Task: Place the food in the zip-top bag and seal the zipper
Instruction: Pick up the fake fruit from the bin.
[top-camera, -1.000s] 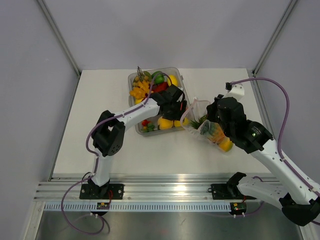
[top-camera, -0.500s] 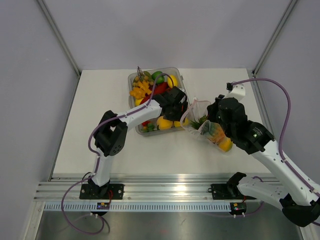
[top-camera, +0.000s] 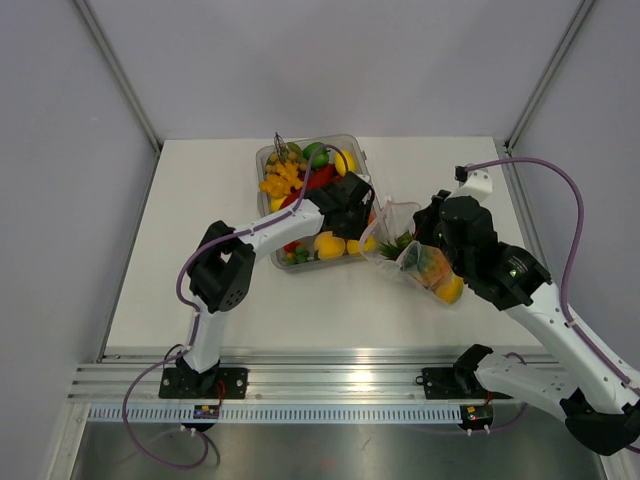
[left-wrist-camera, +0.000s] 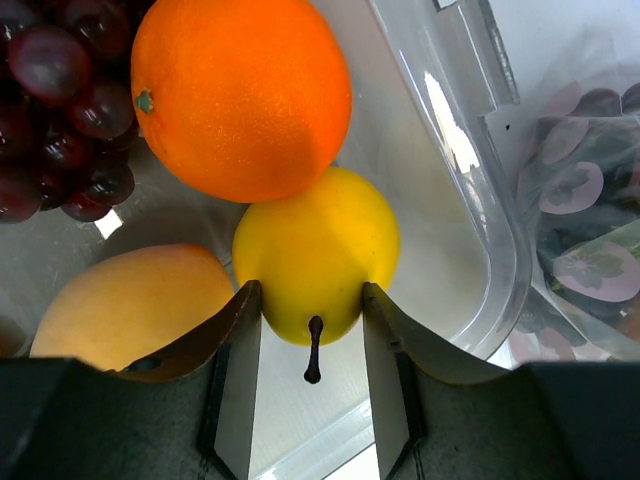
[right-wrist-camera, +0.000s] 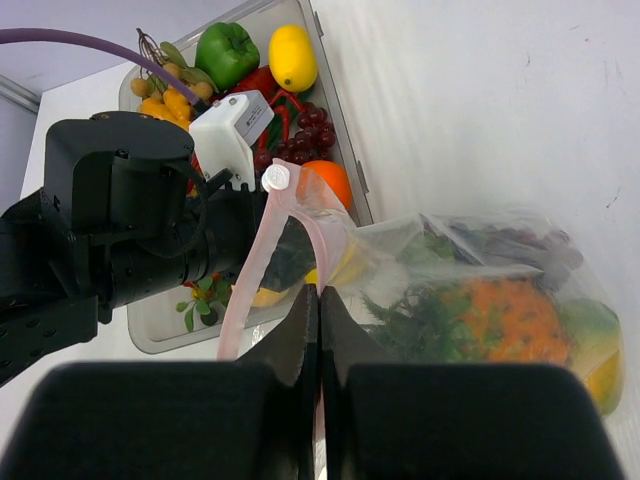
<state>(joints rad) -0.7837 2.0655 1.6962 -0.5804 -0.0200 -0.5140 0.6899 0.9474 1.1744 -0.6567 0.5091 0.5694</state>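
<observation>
Left wrist view has the left gripper (left-wrist-camera: 305, 300) down in the rigid clear rectangular tray (left-wrist-camera: 480, 200), its two fingers part-closed and pressed against either side of a round yellow toy fruit with a dark stem (left-wrist-camera: 315, 250). To the left of that fruit lies a yellow-orange toy mango (left-wrist-camera: 130, 300). Just beyond it sits a round orange toy (left-wrist-camera: 240, 95), touching it, with a bunch of purple toy grapes (left-wrist-camera: 60, 100) further left. From above, the tray stands at the far middle of the white table (top-camera: 200, 200), and the crinkly clear zip-top bag (top-camera: 415, 260) lies just beside its near right corner, mouth turned toward the tray. The bag already holds several pieces, among them something orange and green and something yellow. On the right, the right gripper (right-wrist-camera: 318, 300) is fully closed, pinching the thin pinkish-red zipper strip (right-wrist-camera: 250, 270) and holding that edge of the bag up. A green toy pepper (right-wrist-camera: 227, 50) and a yellow toy lemon (right-wrist-camera: 292, 57) lie at the tray's far end.
</observation>
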